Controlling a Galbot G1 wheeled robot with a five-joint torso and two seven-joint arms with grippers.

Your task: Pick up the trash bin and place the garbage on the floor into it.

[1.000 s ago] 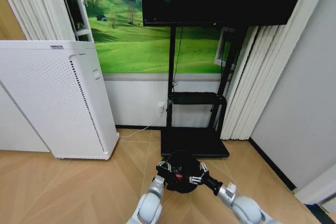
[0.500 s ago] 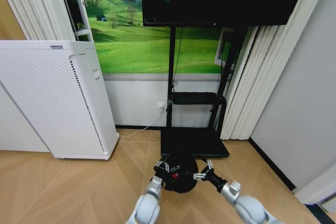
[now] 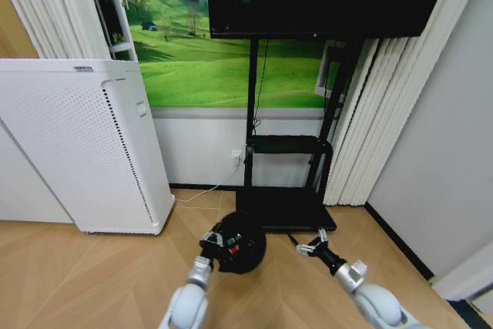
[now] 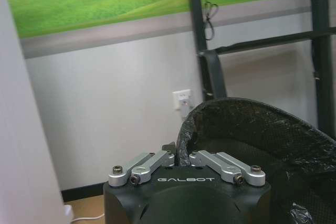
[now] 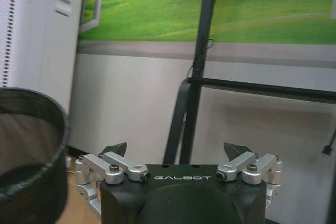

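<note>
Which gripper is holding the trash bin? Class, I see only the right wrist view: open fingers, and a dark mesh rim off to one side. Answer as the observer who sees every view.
Observer: The left gripper has it, shut on the rim of the trash bin.
Operator: Where is my right gripper relative to the bin?
Observer: In the head view the right gripper is apart from the bin, on the robot's right of it, touching nothing.
Operator: What is around the bin?
Observer: It is in front of the black stand base, with the white appliance farther to the robot's left.
</note>
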